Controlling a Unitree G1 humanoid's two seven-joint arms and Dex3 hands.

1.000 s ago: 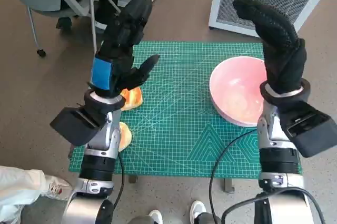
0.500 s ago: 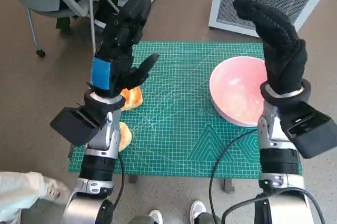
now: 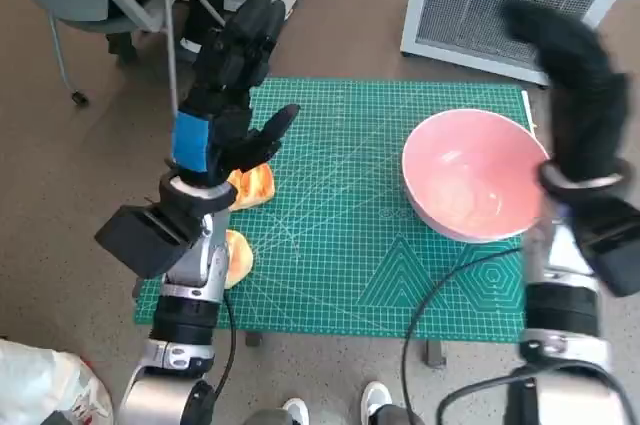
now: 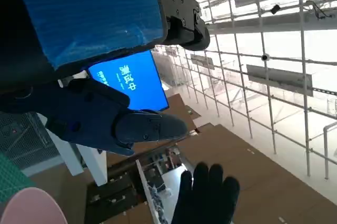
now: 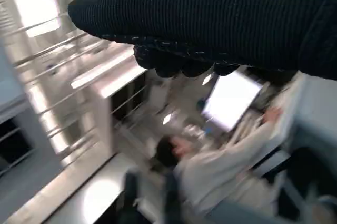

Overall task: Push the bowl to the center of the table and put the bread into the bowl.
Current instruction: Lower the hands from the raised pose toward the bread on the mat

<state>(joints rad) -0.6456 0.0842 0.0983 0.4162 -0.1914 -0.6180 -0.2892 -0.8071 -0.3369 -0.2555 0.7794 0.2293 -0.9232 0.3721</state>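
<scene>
Head view shows the main change over the last second: the right hand (image 3: 575, 95), in its black knitted glove, has swung outward, from above the round pink plastic bowl (image 3: 475, 173) to beyond the bowl's outer rim, and its outline is blurred with motion. Part of that shift may be the camera's own, since the whole picture has slid a little. The bowl itself sits where it was on the green grid cutting mat (image 3: 340, 245) covering the tabletop, well toward the right-hand edge rather than the middle. My reading is that the right hand is moving away to the right, out past the bowl's rim; the push has not begun.

Both hands are raised clear of the mat and hold nothing. The left hand (image 3: 225, 95), black with blue tape, has its fingers (image 3: 250, 30) spread wide. How far the right hand's fingers are parted I cannot tell.

The bowl is empty. 2 golden pieces of bread (image 3: 250, 186) lie below the left hand's fingers, partly hidden by that forearm, well apart from the bowl.
</scene>
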